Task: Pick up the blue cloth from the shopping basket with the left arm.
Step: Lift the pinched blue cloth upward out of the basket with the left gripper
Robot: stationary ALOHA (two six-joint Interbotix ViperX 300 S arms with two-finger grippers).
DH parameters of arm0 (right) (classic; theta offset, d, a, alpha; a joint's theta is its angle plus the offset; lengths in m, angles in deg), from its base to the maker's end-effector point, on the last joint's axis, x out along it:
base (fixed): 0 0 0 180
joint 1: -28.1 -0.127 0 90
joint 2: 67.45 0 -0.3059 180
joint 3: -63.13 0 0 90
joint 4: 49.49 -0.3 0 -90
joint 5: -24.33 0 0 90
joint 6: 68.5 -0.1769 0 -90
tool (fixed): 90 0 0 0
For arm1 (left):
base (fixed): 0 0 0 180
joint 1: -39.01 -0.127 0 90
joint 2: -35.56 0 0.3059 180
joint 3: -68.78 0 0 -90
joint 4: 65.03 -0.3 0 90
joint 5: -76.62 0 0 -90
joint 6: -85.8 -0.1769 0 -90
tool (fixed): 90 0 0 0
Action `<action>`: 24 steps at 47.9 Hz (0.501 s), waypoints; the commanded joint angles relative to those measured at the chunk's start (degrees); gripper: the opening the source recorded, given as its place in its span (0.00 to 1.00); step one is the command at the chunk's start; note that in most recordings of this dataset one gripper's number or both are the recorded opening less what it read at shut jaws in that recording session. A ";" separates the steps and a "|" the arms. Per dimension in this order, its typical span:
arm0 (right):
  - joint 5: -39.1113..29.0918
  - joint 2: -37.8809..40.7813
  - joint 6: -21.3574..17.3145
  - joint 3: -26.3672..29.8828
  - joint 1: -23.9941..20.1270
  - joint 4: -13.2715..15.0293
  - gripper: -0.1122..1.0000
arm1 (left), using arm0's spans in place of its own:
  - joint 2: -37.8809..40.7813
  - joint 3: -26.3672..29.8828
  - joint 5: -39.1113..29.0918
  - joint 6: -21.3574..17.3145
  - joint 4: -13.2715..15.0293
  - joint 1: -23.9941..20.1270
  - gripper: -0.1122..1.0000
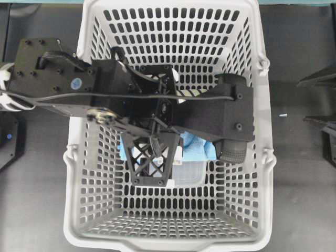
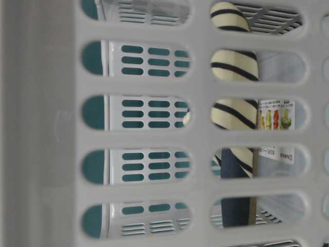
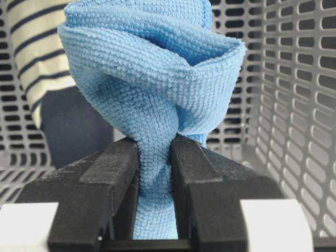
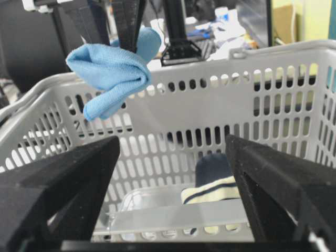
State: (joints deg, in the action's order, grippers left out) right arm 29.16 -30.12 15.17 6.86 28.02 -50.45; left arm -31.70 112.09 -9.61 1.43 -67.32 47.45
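Note:
The blue cloth [image 3: 152,79] is bunched and pinched between the black fingers of my left gripper [image 3: 155,157]. In the right wrist view the cloth [image 4: 110,68] hangs from the left gripper [image 4: 128,37] at about the height of the shopping basket's [image 4: 210,68] rim. From overhead, the left arm [image 1: 77,83] with its blue dot reaches over the basket [image 1: 168,244]. Part of the cloth [image 1: 197,147] shows beside the left gripper [image 1: 178,149]. My right gripper [image 4: 173,142] is open and empty outside the basket, at the overhead view's right edge [image 1: 307,101].
A navy and cream striped garment [image 4: 210,191] lies in the basket, also seen in the left wrist view [image 3: 37,58] and the table-level view [image 2: 234,113]. A clear plastic container [image 4: 147,202] sits on the basket floor. Slotted walls [image 3: 299,105] stand close around the left gripper.

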 commanded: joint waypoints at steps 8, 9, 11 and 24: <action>0.18 0.35 -0.09 0.53 -0.09 -0.18 0.81 | -0.97 1.32 0.00 -0.26 -0.18 0.00 0.24; 0.18 0.35 -0.09 0.53 -0.09 -0.18 0.81 | -0.97 1.32 0.00 -0.26 -0.26 0.00 0.24; 0.26 0.35 -0.09 0.53 -0.09 -0.18 0.81 | -0.97 1.32 0.00 -0.35 -0.18 0.00 0.24; 0.26 0.26 -0.09 0.53 -0.09 -0.18 0.81 | -1.23 0.53 -0.44 -0.44 -0.18 -0.26 0.24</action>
State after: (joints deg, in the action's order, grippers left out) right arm 29.07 -30.12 15.17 6.86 28.02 -50.45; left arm -31.79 112.09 -9.96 1.08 -67.32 47.45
